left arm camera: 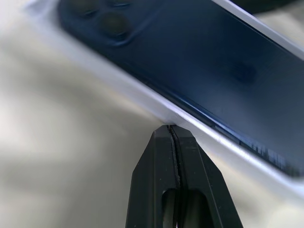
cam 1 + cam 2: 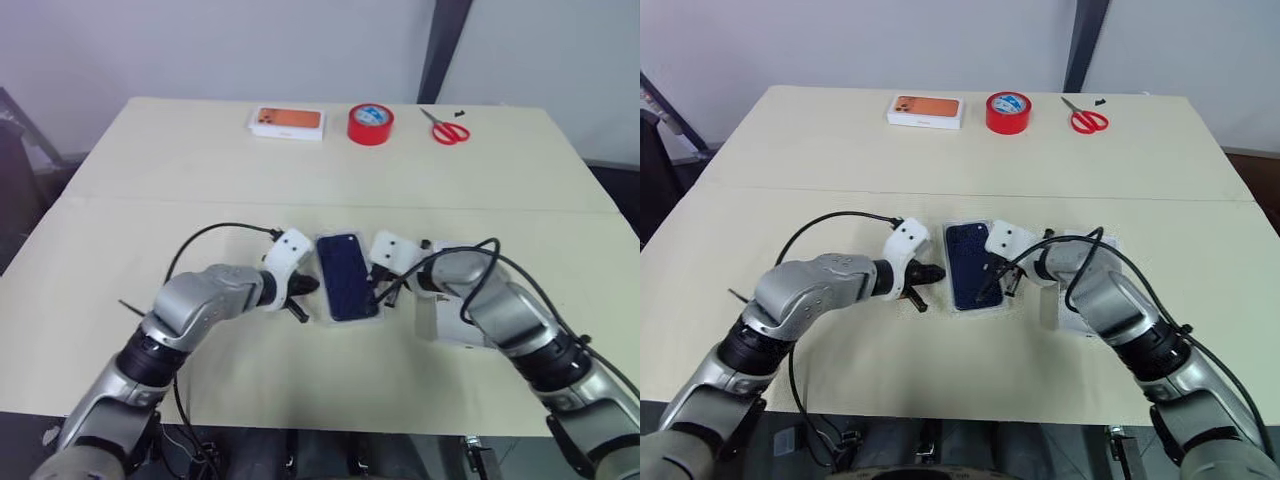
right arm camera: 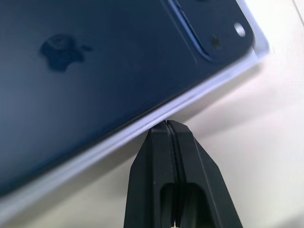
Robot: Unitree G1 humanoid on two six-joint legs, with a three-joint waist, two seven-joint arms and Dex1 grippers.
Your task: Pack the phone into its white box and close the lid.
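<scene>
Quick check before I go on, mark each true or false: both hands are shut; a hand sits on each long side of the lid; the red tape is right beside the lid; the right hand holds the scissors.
1. Both hands are shut. True: the left hand and right hand have their fingers pressed together.
2. A hand sits on each long side of the lid. True, with the tips at its white edge.
3. The red tape is right beside the lid. False: it lies at the table's far side, between the orange-printed box and the scissors.
4. The right hand holds the scissors. False: they lie untouched at the far side.
</scene>
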